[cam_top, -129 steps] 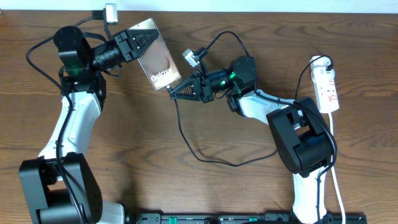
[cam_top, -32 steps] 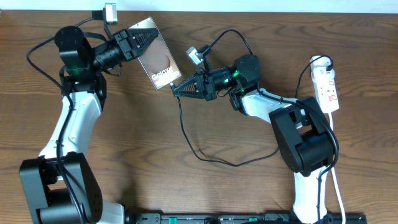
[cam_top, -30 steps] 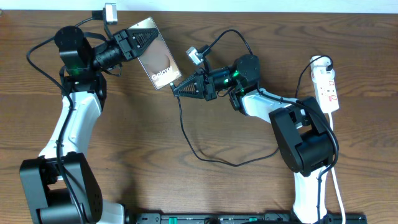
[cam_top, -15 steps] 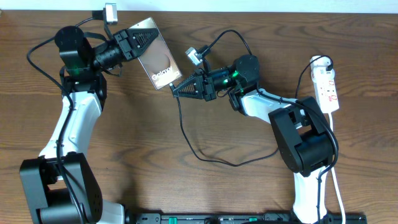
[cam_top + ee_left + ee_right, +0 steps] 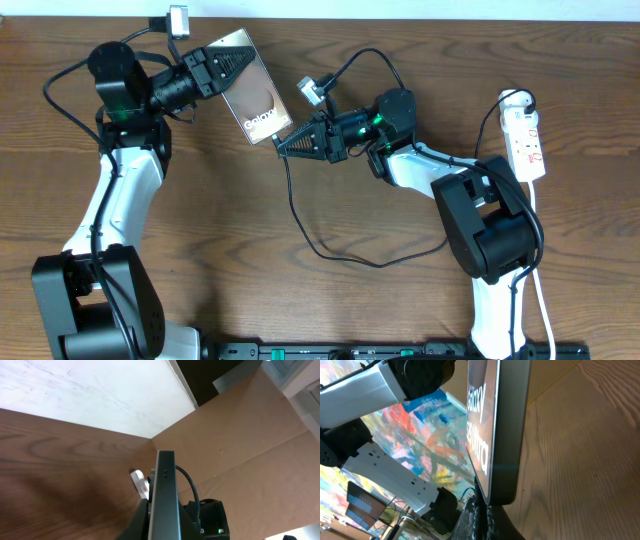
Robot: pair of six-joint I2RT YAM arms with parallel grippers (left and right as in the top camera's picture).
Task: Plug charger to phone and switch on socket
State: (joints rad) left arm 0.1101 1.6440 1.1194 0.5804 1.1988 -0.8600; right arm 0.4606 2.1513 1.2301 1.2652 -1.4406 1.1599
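Brown wooden table (image 5: 220, 250) carries the socket (image 5: 527, 135) at the far right. The left gripper (image 5: 226, 62) clamps the phone (image 5: 258, 98) off the surface, far and left of centre. The right gripper (image 5: 281, 148) pinches the charger (image 5: 290, 200) by its tip, right at the phone's lower edge.

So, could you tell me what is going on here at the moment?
The left hand holds the phone up by its top end. The right hand grips the charger tip right at the phone's bottom edge; whether it is seated cannot be seen. The socket lies apart from both hands, on the right.
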